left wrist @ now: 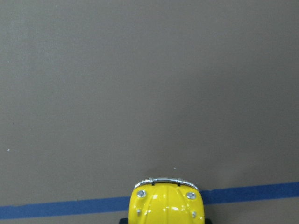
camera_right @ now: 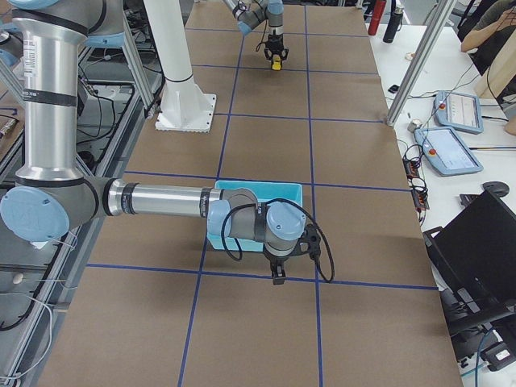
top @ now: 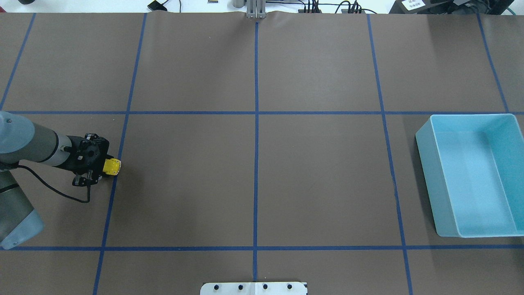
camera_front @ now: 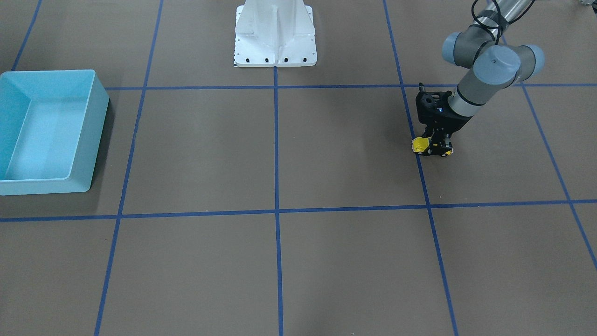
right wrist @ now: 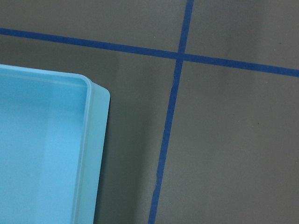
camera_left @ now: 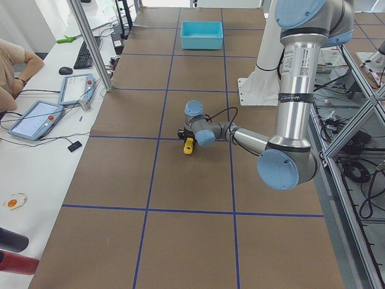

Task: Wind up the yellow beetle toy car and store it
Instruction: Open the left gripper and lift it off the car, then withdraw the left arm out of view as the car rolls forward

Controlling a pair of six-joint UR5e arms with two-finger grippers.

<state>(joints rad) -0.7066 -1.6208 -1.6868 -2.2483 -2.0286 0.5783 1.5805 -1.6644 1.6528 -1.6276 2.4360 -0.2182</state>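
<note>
Overhead exterior shows the yellow beetle toy car (top: 111,166) far to the table's left, poking out from under the left gripper (camera_front: 434,148). In the front-facing view the gripper's fingers pinch the car across its middle, with yellow showing on both sides. The left wrist camera sees the car's silvery bumper (left wrist: 166,181) above a blue tape line (left wrist: 60,208). The blue bin (top: 425,172) sits well apart on the right. The right gripper (camera_right: 278,276) hangs near the bin's corner; I cannot tell whether its fingers are spread or pressed together.
</note>
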